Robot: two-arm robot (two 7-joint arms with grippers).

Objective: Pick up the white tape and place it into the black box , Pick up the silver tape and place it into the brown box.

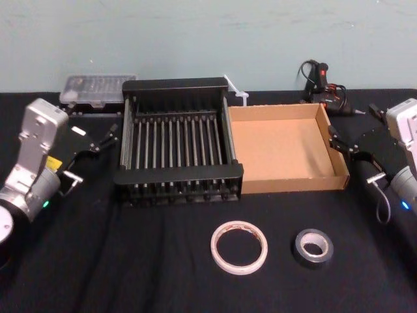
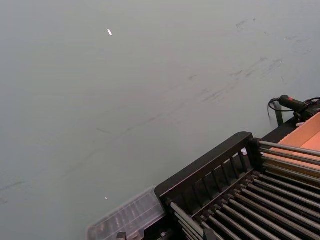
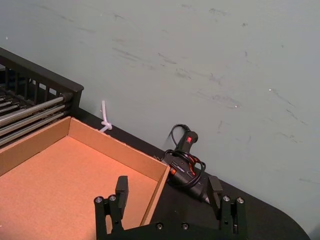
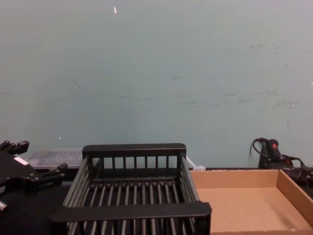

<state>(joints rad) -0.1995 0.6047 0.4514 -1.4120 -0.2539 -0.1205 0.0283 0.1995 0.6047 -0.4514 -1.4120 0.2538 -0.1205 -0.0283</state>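
Black cloth over the whole worktop (image 1: 130, 280). At the left edge, the left gripper (image 1: 91, 155), held up beside the black box, fingers spread wide, nothing between them. Next, the black box (image 1: 179, 174), slatted floor bare, on the back half of the worktop. In front of its right front corner, near the front edge, the white tape (image 1: 239, 268), flat, hole upward; therefore no long axis to line up with, only a thin band to pinch from above. Reddish printing on the inner core, too small to read. A little to the right, apart from it, the silver tape (image 1: 311, 261), also flat, in front of the brown box (image 1: 280, 150), itself with nothing inside and close against the black box. At the right edge, the right gripper (image 1: 355, 158), released too, beside the brown box's right wall. Probably no pick begun yet. White tape roughly midway between both arms; silver tape clearly nearer to the right one. No readable brand anywhere.
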